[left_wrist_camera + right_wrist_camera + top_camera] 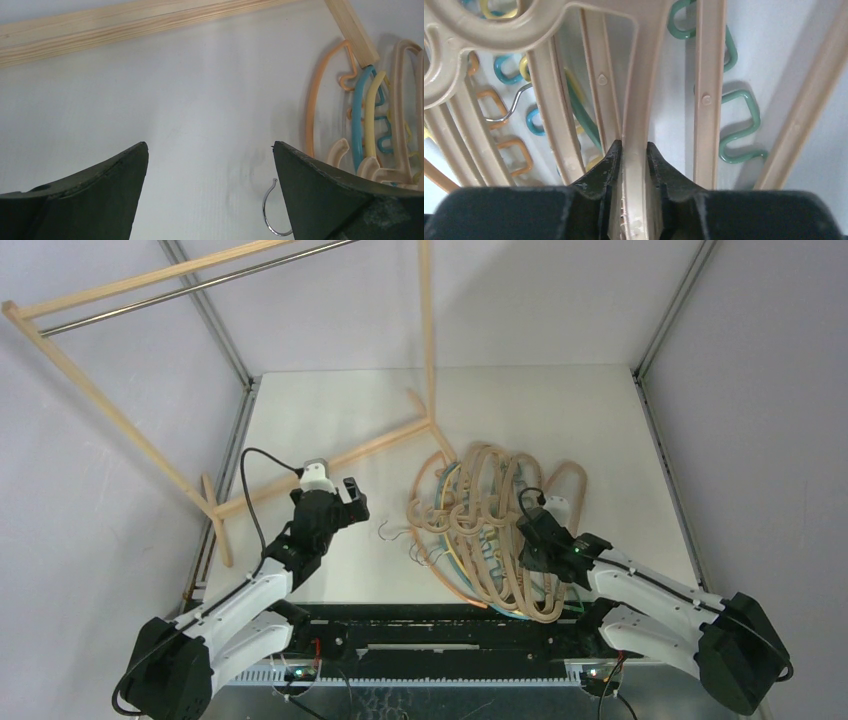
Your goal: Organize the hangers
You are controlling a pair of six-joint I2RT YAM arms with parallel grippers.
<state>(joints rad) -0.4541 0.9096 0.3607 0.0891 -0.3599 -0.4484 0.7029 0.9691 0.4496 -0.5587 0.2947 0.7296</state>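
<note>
A tangled pile of hangers [495, 525] lies on the table right of centre: several beige ones over thin orange, teal, yellow and green wavy ones. My right gripper [535, 540] sits on the pile's right side and is shut on the bar of a beige hanger [634, 125]. Green wavy bars [739, 130] lie to its right. My left gripper [350, 495] is open and empty, left of the pile above bare table. In the left wrist view a metal hook [270, 210] lies by the right finger, with orange [312, 110], teal and yellow hangers beyond.
The light-wood rack frame [330, 465] lies tilted across the table's back left, its foot bar just beyond my left gripper, its metal rail [190, 285] raised at the far left. The rack's post [428, 330] rises behind the pile.
</note>
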